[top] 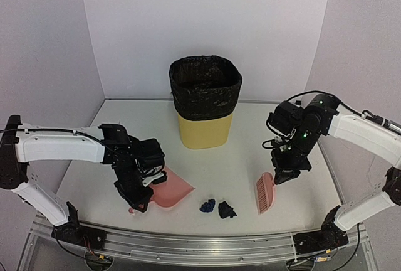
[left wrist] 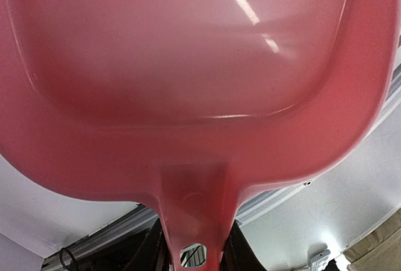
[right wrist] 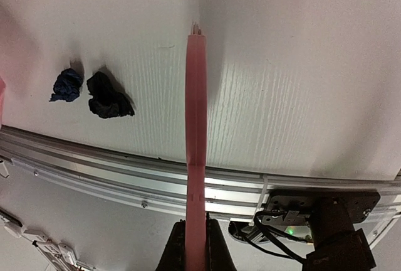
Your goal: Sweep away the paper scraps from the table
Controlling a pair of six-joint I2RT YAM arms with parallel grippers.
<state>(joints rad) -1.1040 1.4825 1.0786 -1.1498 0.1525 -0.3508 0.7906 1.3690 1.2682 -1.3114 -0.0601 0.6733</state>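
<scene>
Near the front rail (top: 207,241), we log two unswept: navy crumpled paper scrap (top: 207,206), black crumpled paper scrap (top: 227,209). Left gripper (top: 139,199) pinches pink plastic dustpan (top: 172,192); right gripper (top: 283,175) pinches pink bristle brush (top: 265,194).

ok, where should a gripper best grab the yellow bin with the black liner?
The yellow bin with black liner: probably its near rim, from above, one finger inside, one outside. It stands upright, open-topped, body likely too wide to straddle.
</scene>
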